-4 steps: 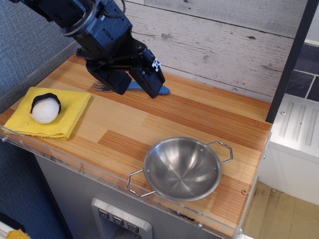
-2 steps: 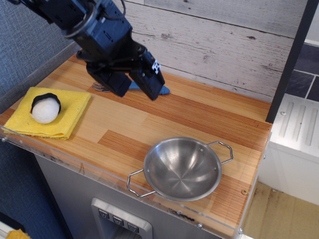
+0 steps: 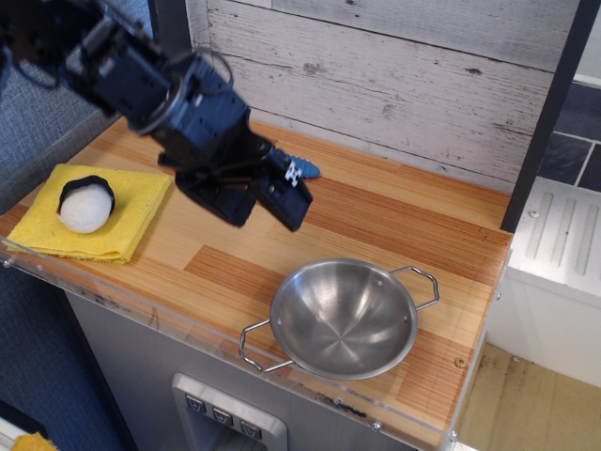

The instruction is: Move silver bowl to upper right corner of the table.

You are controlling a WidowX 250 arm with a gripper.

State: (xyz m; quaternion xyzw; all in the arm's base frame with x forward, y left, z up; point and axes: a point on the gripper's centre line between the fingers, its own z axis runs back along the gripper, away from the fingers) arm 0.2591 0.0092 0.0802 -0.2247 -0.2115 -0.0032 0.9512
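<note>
Single overhead view, observation.image.

Table (image 3: 376, 221): striped wooden plank countertop, light and reddish-brown, with clear acrylic rim along near edge; weathered whitish plank wall behind.

Silver bowl (image 3: 344, 318): round shiny stainless-steel bowl with two angular wire loop handles, upright and empty, at near right part of table, close to acrylic rim. One handle toward near left, other toward far right. Untouched, well apart from arm.

Gripper (image 3: 262, 203): dark blue-black robot pincer on bulky arm entering from far left, angled down toward right, above middle of table, left of and farther back than bowl. Fingers spread apart, grasping nothing.

Yellow folded cloth (image 3: 122, 221): flat at near left corner of table.

White ball with black band (image 3: 84, 207): resting on cloth, band across its top.

Small blue object (image 3: 305, 169): on table near back wall, partly hidden behind gripper; nature unclear.

White appliance (image 3: 554, 254): to right of table, beyond dark upright post.
</note>
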